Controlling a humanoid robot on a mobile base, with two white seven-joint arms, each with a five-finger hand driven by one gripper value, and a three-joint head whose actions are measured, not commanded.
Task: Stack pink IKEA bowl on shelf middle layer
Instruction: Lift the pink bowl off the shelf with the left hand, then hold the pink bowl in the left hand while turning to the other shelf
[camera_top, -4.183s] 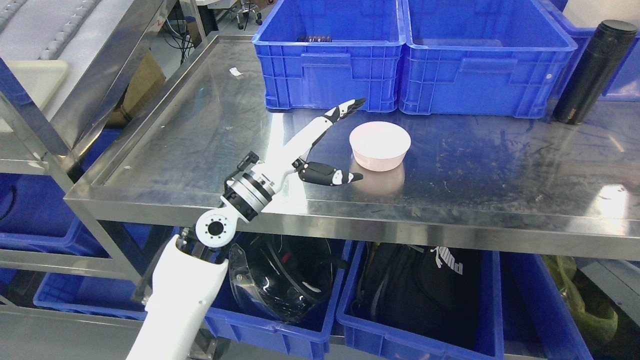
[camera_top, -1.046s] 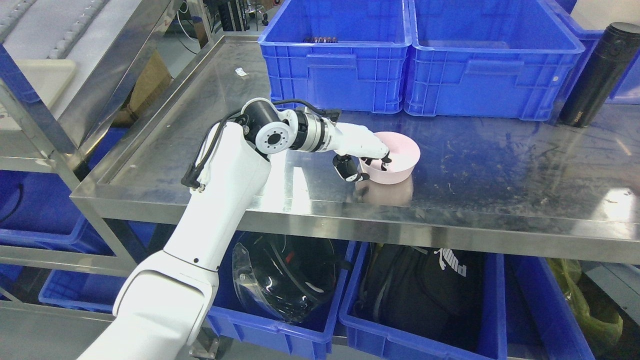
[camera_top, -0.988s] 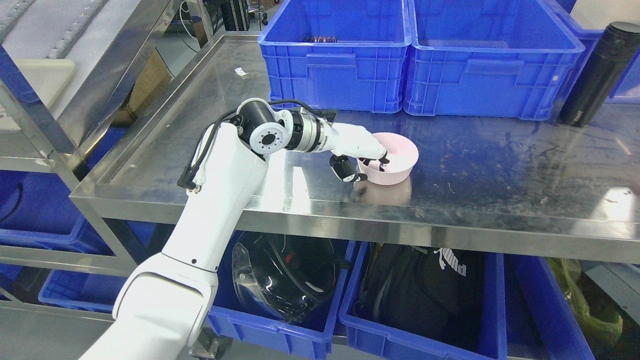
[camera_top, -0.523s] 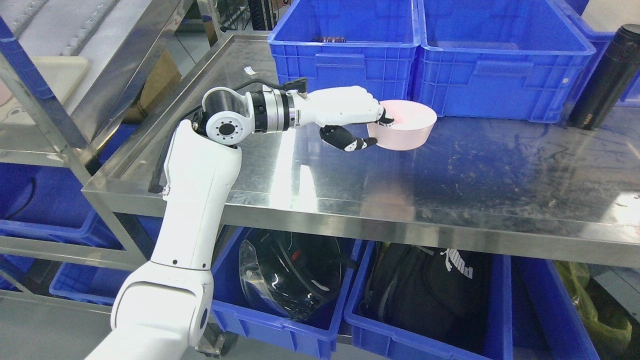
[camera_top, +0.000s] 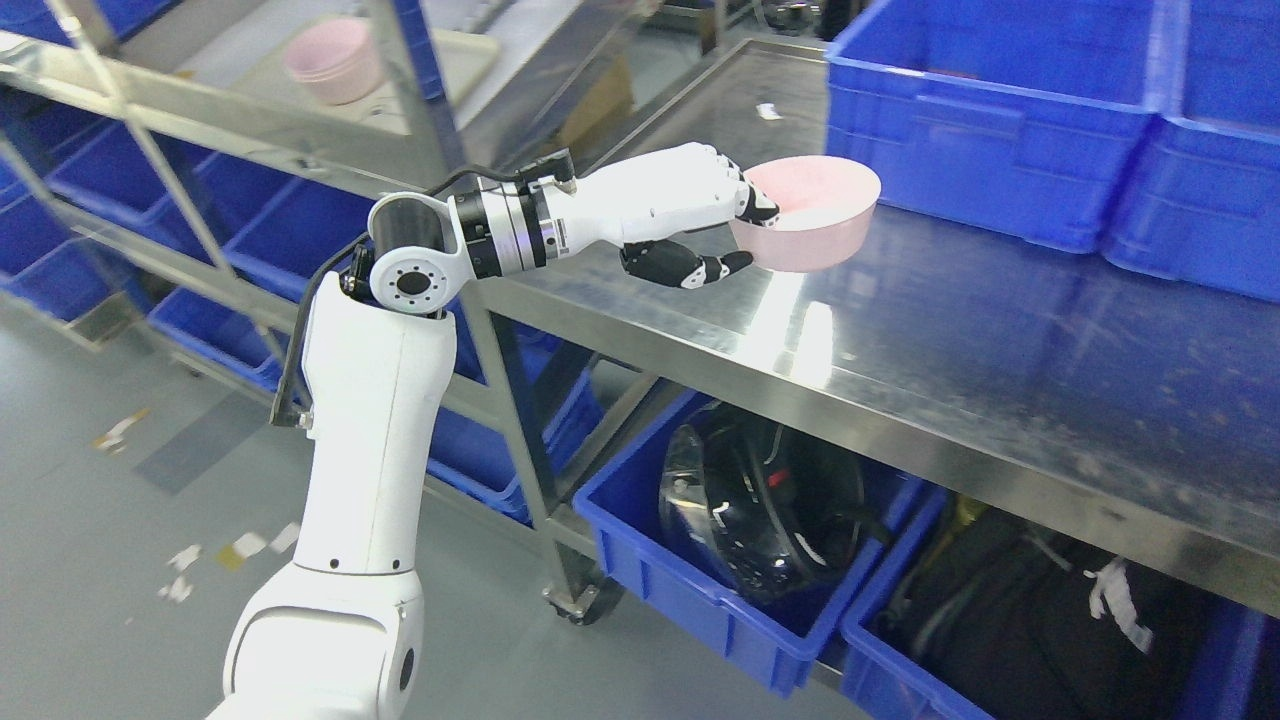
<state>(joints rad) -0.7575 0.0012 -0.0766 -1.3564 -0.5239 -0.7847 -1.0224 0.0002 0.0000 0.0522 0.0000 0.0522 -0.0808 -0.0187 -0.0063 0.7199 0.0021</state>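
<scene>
My left hand (camera_top: 742, 232) is shut on the near rim of a pink bowl (camera_top: 812, 214), fingers over the rim and thumb under its side. It holds the bowl in the air above the steel table (camera_top: 960, 330). A stack of pink bowls (camera_top: 335, 60) stands on a steel shelf layer (camera_top: 300, 125) at the upper left, well to the left of my hand. The right arm is out of view.
Blue bins (camera_top: 1010, 110) stand at the back of the table. Under the table, blue bins hold a black helmet (camera_top: 765, 500) and a black bag (camera_top: 1050, 610). A shelf upright (camera_top: 440, 160) stands between the table and the shelf. More blue bins (camera_top: 200, 230) fill the shelf's lower level.
The whole picture has swung to the left, so the camera has moved and the shelf with pink bowls has come into view. My left hand still holds the bowl off the table.
</scene>
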